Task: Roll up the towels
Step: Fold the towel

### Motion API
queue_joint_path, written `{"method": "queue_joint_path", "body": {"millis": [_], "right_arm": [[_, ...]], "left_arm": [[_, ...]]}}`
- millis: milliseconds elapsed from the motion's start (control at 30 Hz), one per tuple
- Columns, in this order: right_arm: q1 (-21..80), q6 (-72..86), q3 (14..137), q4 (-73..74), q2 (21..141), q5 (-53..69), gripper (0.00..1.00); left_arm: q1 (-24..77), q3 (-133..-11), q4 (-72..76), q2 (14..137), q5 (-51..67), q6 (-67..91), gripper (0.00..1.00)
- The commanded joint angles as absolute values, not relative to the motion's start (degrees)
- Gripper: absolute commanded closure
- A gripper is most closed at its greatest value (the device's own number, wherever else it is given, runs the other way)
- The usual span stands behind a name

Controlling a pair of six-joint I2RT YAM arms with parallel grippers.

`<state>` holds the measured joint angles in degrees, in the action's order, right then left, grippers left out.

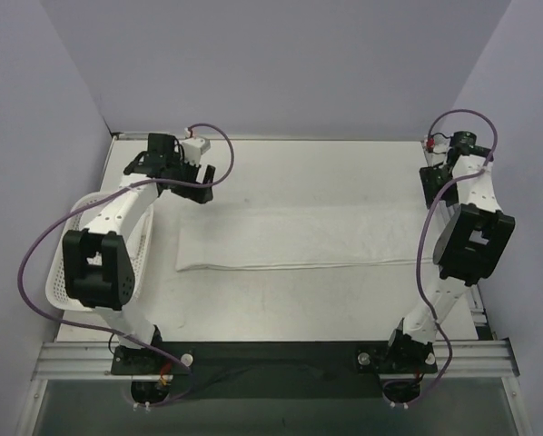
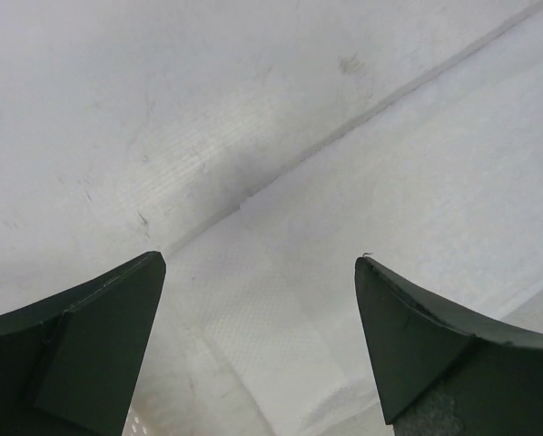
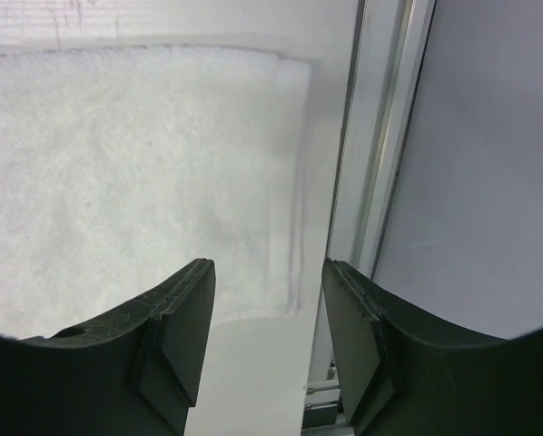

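A white towel (image 1: 299, 238) lies flat across the middle of the table, folded into a long strip. My left gripper (image 1: 202, 185) is open and empty, just above the strip's far left corner. In the left wrist view the towel (image 2: 417, 182) fills the lower right, and its corner lies between the open gripper (image 2: 261, 262). My right gripper (image 1: 432, 187) is open and empty over the strip's far right end. In the right wrist view the towel (image 3: 135, 173) lies ahead and to the left of the gripper (image 3: 267, 265), whose jaws stand apart over bare table by the towel's end edge.
A white perforated basket (image 1: 64, 272) stands at the table's left edge under my left arm. An aluminium rail (image 3: 380, 136) runs along the table's right edge, close to my right gripper. Lavender walls enclose the table on three sides.
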<state>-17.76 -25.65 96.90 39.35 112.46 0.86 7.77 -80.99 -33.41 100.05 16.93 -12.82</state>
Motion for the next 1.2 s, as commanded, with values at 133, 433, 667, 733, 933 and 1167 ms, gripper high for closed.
{"method": "queue_joint_path", "body": {"millis": [133, 433, 667, 733, 933, 1167], "right_arm": [[-24.78, -20.04, 95.98, 48.51, 117.67, 12.48, 0.50], [-27.33, -20.04, 98.26, 48.43, 124.71, 11.78, 0.53], [-27.42, -20.39, 98.35, 47.11, 127.53, 9.85, 0.50], [-27.60, -20.39, 98.26, 47.11, 127.27, 10.19, 0.46], [-28.30, -21.79, 96.94, 47.55, 122.00, 12.75, 0.45], [-29.79, -24.96, 99.75, 49.21, 122.34, 11.16, 0.46]], "left_arm": [[7.30, -69.98, -14.27, 84.66, 23.38, -6.69, 0.03], [6.42, -70.31, -11.69, 82.88, 25.93, -3.78, 0.03], [6.50, -70.58, -12.57, 82.62, 27.24, -4.66, 0.03], [6.50, -70.40, -12.83, 82.53, 27.68, -5.01, 0.03], [6.50, -70.05, -13.10, 82.53, 28.74, -5.45, 0.03], [7.21, -69.79, -12.74, 82.27, 30.67, -5.62, 0.03]]}}
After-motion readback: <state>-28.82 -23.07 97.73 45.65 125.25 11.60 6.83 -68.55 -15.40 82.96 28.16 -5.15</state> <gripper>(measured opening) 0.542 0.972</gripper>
